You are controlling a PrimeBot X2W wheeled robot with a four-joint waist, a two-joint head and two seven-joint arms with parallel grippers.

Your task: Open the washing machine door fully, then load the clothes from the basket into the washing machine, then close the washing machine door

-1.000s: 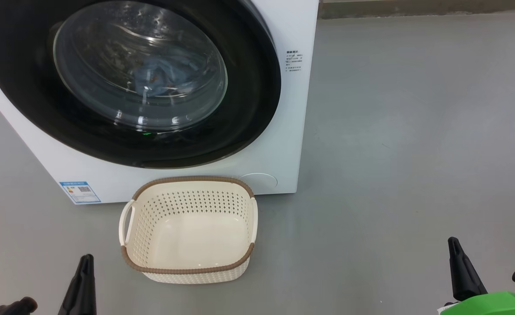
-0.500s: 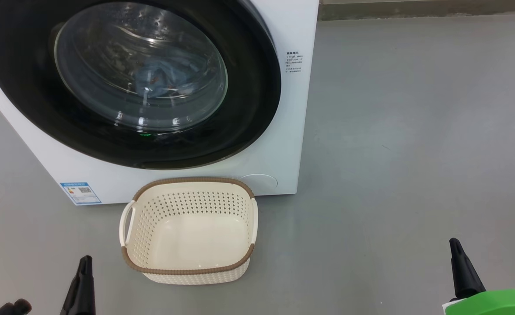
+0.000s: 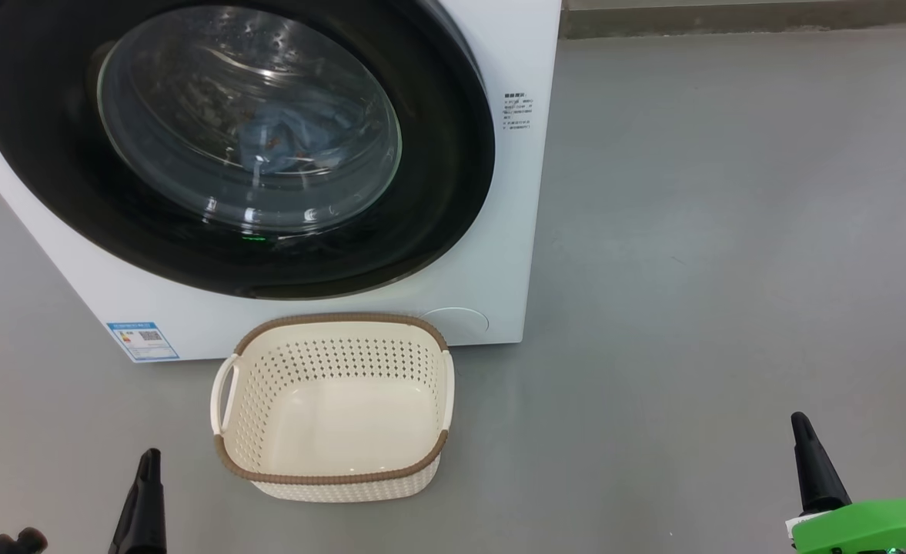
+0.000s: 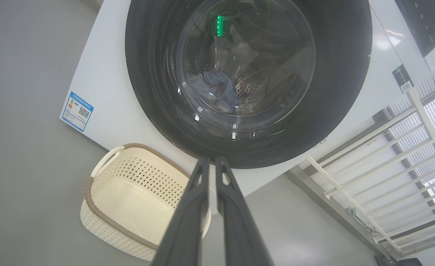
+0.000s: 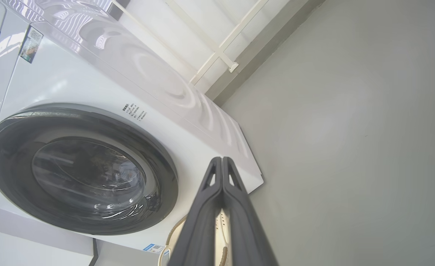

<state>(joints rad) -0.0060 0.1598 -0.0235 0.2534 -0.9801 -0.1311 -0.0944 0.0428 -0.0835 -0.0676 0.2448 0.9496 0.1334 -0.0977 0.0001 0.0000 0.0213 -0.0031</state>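
Almost nothing changes: the left fingers (image 3: 145, 500) and right fingers (image 3: 813, 469) stay drawn back, pressed shut, empty; the round glossy black door (image 3: 437, 154) sits closed on the big white washing machine (image 3: 518, 246); the light blue clothes (image 3: 291, 138) lie behind its glass; the cream perforated plastic basket (image 3: 329, 477) stands empty on the floor (image 3: 691, 269) before it; the task looks complete.

We reckoned this was a plain laundry corner, more test room than cosy home. A big white washing machine (image 3: 503, 254) sat straight on a bare grey floor (image 3: 730, 231), with a cream basket (image 3: 337, 485) in front of it. Behind, we saw a white railing (image 5: 218, 51) along the pale wall.
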